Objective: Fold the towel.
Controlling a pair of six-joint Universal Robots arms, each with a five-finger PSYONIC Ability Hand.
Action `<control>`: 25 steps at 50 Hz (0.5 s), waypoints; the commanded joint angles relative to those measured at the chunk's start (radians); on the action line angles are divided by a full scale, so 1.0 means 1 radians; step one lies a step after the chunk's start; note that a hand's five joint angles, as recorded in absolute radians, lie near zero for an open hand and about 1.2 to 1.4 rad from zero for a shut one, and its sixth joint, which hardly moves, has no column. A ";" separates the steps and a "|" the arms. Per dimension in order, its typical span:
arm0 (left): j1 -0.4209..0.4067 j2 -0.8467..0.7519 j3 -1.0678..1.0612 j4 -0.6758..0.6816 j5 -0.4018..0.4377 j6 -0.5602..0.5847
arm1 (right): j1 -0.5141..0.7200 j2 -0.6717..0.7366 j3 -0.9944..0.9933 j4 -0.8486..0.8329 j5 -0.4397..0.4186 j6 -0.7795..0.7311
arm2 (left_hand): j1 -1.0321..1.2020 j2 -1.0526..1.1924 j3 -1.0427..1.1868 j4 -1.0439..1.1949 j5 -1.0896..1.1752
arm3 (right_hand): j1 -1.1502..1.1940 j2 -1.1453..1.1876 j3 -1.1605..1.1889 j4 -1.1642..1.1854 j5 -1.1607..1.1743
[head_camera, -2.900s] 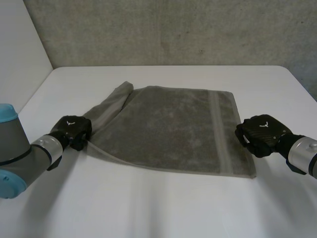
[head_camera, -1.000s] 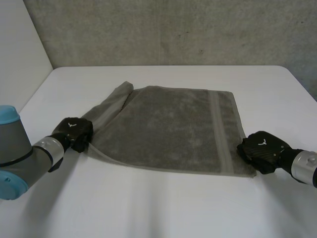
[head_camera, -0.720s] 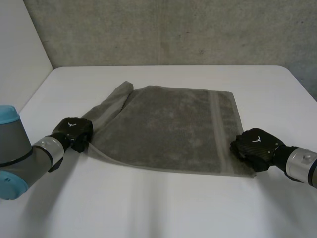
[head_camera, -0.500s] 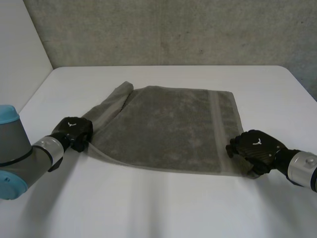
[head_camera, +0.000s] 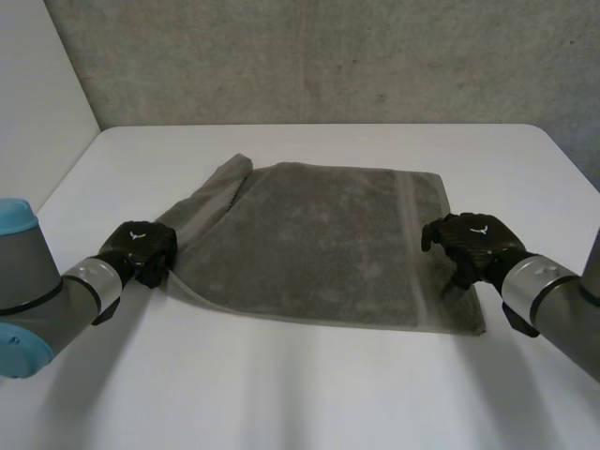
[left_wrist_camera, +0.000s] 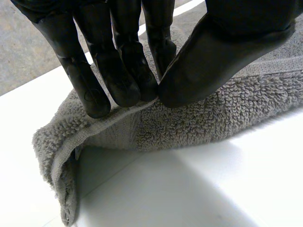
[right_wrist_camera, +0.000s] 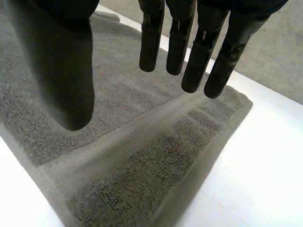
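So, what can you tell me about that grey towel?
The towel is grey-brown terry with a flat woven band near its right end. It lies mostly flat on the white table, its left edge rolled over in a loose ridge. The left hand pinches its near left corner between fingers and thumb; the right hand is open above the right end.
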 commanded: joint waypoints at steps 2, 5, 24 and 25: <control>0.000 -0.001 0.001 0.000 0.000 0.000 | 0.068 0.020 0.022 -0.007 0.032 -0.004 | 0.073 0.066 0.060 0.032 0.060 | -0.033 -0.047 -0.042 -0.045 -0.014; -0.001 -0.001 0.001 0.000 0.000 0.000 | 0.078 0.023 0.031 -0.012 0.026 -0.001 | 0.073 0.066 0.060 0.032 0.060 | -0.033 -0.047 -0.042 -0.045 -0.014; 0.000 -0.003 0.001 0.000 0.000 0.000 | 0.127 0.115 0.024 -0.114 0.035 -0.008 | 0.073 0.066 0.060 0.032 0.060 | 0.037 0.023 0.028 0.026 0.056; 0.000 -0.003 0.001 0.000 0.000 0.000 | 0.127 0.123 0.022 -0.117 0.035 -0.014 | 0.073 0.066 0.060 0.032 0.060 | 0.049 0.035 0.040 0.038 0.068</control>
